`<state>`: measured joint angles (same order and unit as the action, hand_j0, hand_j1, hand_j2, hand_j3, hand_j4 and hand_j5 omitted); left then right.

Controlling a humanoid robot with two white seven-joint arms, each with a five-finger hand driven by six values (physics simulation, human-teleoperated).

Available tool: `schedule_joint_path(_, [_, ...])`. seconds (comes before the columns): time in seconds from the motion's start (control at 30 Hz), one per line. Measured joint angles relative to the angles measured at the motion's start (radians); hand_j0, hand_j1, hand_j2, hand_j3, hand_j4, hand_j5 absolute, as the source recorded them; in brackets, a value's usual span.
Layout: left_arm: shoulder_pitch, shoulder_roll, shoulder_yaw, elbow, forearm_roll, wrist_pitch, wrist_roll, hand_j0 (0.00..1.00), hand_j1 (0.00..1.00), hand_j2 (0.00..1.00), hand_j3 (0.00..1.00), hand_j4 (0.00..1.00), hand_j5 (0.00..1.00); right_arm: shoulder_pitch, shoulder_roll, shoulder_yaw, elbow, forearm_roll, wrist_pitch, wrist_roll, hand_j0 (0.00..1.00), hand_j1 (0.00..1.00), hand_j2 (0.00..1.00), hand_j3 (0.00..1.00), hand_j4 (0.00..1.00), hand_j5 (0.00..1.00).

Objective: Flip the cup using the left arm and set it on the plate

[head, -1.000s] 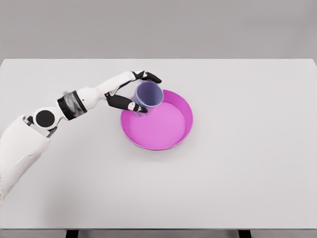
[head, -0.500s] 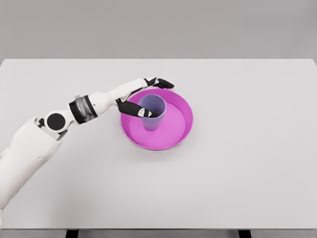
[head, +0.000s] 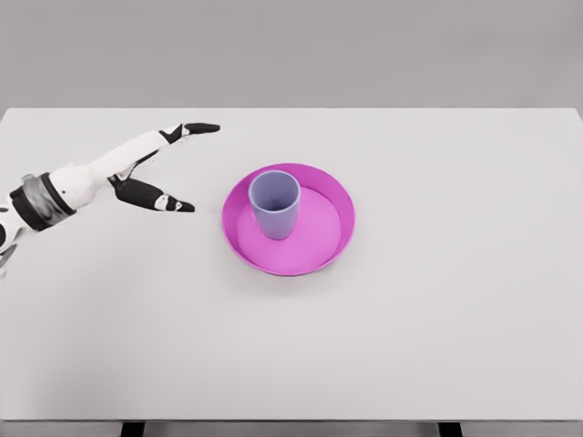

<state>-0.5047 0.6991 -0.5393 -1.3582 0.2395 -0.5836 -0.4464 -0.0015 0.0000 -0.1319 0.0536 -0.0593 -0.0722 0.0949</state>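
Note:
A lavender cup [head: 275, 204] stands upright, mouth up, inside the magenta plate [head: 325, 238] near the table's middle. My left hand [head: 189, 167] is well to the left of the plate, over the bare table, with its fingers spread wide and nothing in them. A clear gap separates its fingertips [head: 182, 207] from the plate's rim. The right arm does not show.
The white table [head: 437, 319] stretches wide around the plate, with its far edge against a grey wall and its front edge along the bottom of the view.
The left hand let go of the cup, which now stands in the plate, and drew back to the left, away from the plate.

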Motion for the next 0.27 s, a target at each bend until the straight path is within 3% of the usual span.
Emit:
schedule_joint_path(0.17, [0.086,0.096,0.063,0.003,-0.003,-0.024,0.003,1.0,1.0,1.0,1.0,1.0,1.0,0.0,0.0,0.0,0.0,0.0,0.0,0.0,1.0,1.0,1.0,1.0,1.0,1.0])
schedule_joint_path(0.27, [0.094,0.132,0.088,0.004,0.003,-0.027,0.004,1.0,1.0,1.0,1.0,1.0,1.0,0.0,0.0,0.0,0.0,0.0,0.0,0.0,1.0,1.0,1.0,1.0,1.0,1.0])
